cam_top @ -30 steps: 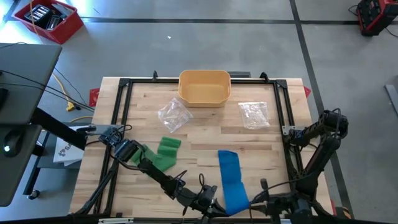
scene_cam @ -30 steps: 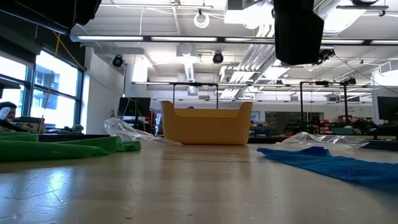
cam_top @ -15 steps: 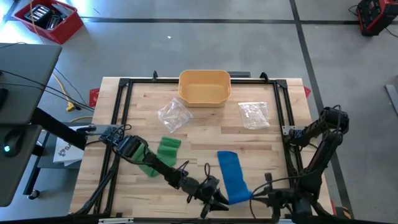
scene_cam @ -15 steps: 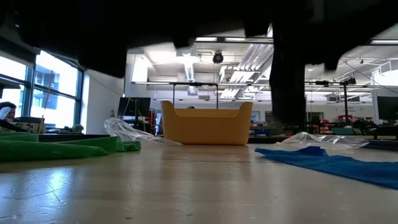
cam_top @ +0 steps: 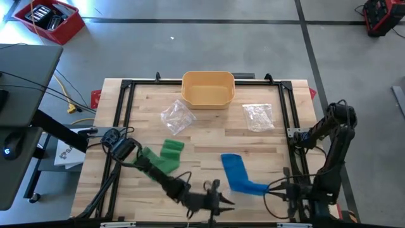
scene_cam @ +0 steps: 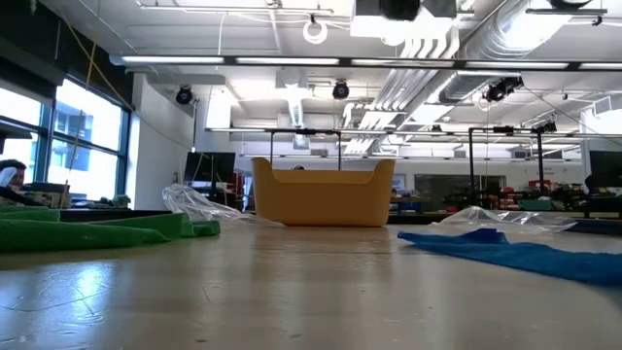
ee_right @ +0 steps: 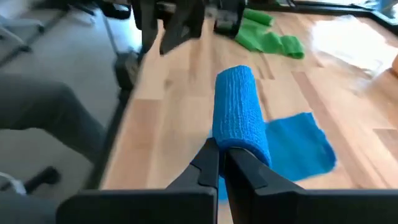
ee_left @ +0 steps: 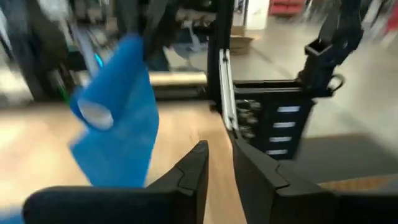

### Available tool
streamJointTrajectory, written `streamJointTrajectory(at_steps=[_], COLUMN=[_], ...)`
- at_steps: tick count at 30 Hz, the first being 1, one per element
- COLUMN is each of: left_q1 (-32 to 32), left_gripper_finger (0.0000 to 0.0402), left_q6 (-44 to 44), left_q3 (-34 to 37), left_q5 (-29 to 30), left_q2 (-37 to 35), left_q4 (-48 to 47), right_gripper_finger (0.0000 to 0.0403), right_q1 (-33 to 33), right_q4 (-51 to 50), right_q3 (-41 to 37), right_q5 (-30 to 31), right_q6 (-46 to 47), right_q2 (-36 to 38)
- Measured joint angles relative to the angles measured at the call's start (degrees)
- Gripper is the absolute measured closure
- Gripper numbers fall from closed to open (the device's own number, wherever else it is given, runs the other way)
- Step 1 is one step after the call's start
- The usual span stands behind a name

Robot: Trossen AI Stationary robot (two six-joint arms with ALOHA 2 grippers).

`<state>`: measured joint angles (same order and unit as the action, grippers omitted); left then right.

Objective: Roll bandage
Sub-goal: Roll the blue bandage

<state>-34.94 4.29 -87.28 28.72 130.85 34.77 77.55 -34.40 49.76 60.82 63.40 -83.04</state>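
Bare wood lies between the green bandage (cam_top: pixel 163 156) and blue bandage (cam_top: pixel 238 173), plastic bags (cam_top: pixel 176 116) beyond
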Motion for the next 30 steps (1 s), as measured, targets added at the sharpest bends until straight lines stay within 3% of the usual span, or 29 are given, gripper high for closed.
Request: streamJointTrajectory(at_steps=[3, 8, 14, 22, 25, 30], left_q1=[-1.4, -2.4, -3.9, -5.8, -6.7, -8.2], left_gripper_finger=[0.0349, 0.0355, 0.0355, 0.0355, 0.0355, 0.0355], left_q6=[-10.5, -15.5, -23.5, -28.1, -29.7, -32.1], left_q3=[-5.0, -10.8, -13.4, -14.1, -14.1, -14.1], left_q5=[4.9, 5.7, 9.9, 18.7, 22.7, 24.8], left_q2=[0.0, 0.0, 0.0, 0.0, 0.0, 0.0], left_q4=[-3.7, -5.0, -5.7, -6.4, -6.6, -7.0], right_gripper_finger=[0.0402, 0.0403, 0.0403, 0.0403, 0.0403, 0.0403], right_q1=[0.9, 1.2, -1.2, -3.6, -5.3, -9.7], right_q4=[3.9, 14.9, 28.2, 37.1, 51.3, 83.9], right_q3=[0.0, 0.0, 0.0, -3.0, -11.8, -25.6], right_q5=[0.0, -2.5, -9.1, -12.0, -15.4, -22.5], right_q6=[-4.2, -19.1, -32.1, -41.9, -41.4, -41.3], right_q2=[2.2, 4.0, 4.4, 4.9, 6.3, 7.0])
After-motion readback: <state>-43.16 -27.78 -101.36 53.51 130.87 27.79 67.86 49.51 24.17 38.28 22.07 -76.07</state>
